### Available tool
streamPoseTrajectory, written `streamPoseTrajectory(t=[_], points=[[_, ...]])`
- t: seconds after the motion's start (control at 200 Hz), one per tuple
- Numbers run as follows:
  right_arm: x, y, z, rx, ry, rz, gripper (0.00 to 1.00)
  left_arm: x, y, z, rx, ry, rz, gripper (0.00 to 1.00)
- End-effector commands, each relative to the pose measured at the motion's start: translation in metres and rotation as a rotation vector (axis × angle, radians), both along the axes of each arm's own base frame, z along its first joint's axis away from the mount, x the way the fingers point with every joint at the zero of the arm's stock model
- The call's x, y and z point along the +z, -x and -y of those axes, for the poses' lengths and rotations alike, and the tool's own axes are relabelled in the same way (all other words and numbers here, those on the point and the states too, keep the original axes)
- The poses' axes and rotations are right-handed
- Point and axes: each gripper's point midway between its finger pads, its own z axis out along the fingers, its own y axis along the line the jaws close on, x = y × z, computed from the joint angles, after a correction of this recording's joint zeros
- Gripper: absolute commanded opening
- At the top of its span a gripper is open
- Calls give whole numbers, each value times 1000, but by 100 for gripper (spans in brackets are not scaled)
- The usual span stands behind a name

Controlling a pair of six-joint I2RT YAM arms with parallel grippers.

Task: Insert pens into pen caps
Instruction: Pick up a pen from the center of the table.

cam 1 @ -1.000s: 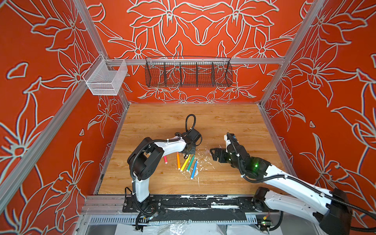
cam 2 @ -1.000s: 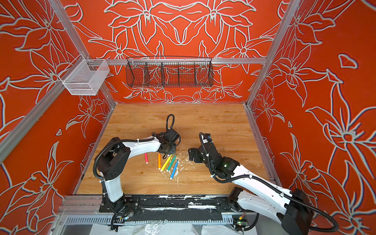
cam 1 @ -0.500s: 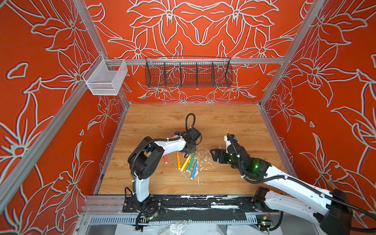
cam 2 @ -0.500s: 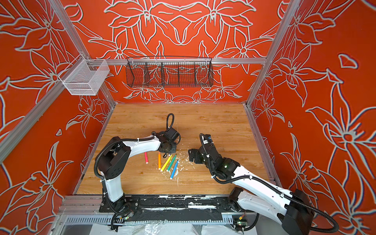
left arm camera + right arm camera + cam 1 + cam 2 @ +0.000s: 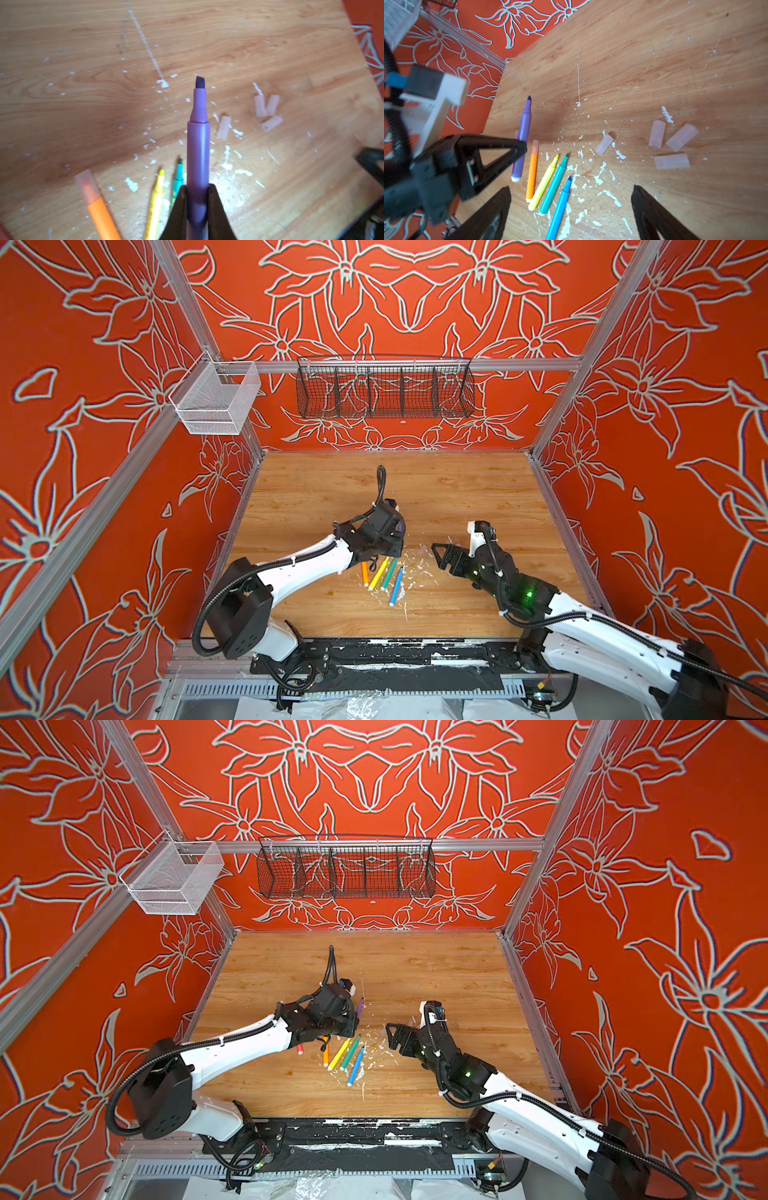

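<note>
Grip: the purple pen is clamped by its rear half in the left gripper, the jaws pressed tight against the barrel.
Axis: the pen's long axis runs straight out ahead of that gripper, with the bare chisel tip leading and the white plug trailing.
Height: the pen appears to be raised clear of the worktop, though this cannot be settled from the shadow under it alone.
Right gripper: its jaws are spread wide and nothing is held; it is poised low, facing the pens.
Loose caps: four are seen lying flat. A single cap lies near the green pen's tip, and a cluster of three lies close together further on.
Other pens: the orange pen already wears a cap. The yellow pen, green pen and blue pen are fanned side by side, uncapped. The pink pen is mostly hidden under the left arm.
Deciding relation: the caps lie between the two grippers, off to the side of the purple tip's line and not on it. The right gripper is judged the nearer to them.
Next move: a cap would probably be fetched by the right gripper, its bore then lined up with the pen's axis.
</note>
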Motion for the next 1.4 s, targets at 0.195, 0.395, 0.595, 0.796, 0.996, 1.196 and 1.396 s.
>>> streamPoseTrajectory(t=[0.195,0.395,0.595,0.796,0.996,1.196,1.396], points=[[25,-11,-18,-24,-249,32,82,18,50,43,-234,91,89,1],[28,-9,-33,21,-340,7,70,31,57,53,-267,142,120,1],[14,-11,-51,60,-375,-51,66,39,60,58,-279,177,150,1],[13,-17,-68,102,-372,-68,41,39,60,61,-284,160,150,1],[11,-22,-65,76,-318,-65,35,29,61,49,-260,132,159,1],[8,-21,-67,83,-319,-84,36,30,59,45,-246,118,171,1],[3,-19,-76,115,-348,-114,27,28,56,44,-234,102,180,2]])
